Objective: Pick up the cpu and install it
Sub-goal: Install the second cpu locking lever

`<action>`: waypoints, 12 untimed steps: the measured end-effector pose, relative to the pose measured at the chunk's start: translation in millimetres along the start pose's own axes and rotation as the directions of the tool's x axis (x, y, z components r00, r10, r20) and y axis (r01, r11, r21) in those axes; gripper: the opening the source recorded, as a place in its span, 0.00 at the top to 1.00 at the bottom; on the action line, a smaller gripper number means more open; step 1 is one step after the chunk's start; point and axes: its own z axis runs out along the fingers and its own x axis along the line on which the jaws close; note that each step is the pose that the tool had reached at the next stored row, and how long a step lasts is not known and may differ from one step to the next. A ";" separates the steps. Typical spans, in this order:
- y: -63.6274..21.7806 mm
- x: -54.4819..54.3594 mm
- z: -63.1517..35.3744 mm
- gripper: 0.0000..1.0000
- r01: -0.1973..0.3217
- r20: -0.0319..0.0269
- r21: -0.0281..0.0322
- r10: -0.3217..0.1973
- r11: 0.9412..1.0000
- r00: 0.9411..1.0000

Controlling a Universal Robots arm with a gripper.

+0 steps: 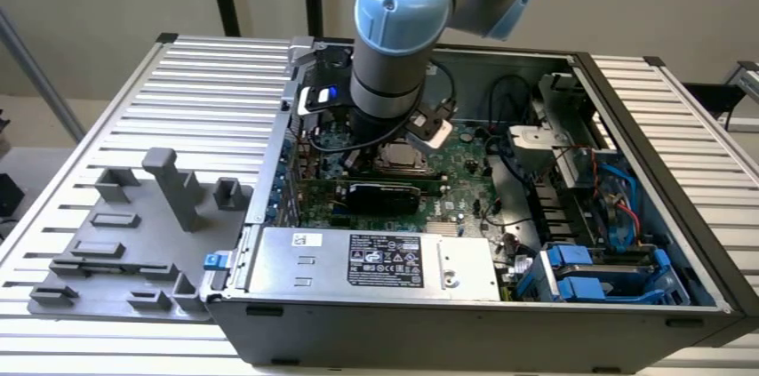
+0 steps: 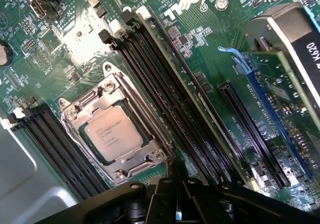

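Item: cpu (image 2: 116, 134), a flat square chip with a dull silver lid and faint print, seated in the metal-framed socket (image 2: 114, 131) on the green motherboard (image 2: 200, 54), apart from the black gripper (image 2: 175, 194), which hangs just above the socket's edge with its jaws closed and nothing held. The wrist view adds the long black memory slots (image 2: 165, 94) flanking the socket and a blue-latched card slot (image 2: 270, 109). The exterior view gives the open grey computer case (image 1: 499, 323), the labelled grey power supply box (image 1: 373, 260) nearer than the socket, and the ribbed metal desk (image 1: 178, 83) under the case.
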 end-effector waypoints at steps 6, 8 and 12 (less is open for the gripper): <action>-1.8 1.0 2.8 0.88 0.001 0.014 -0.018 -0.001 1.000 1.000; -1.9 0.9 2.8 0.88 0.001 0.020 -0.023 0.000 1.000 1.000; -2.1 1.0 2.3 0.88 0.000 0.027 -0.027 0.000 1.000 1.000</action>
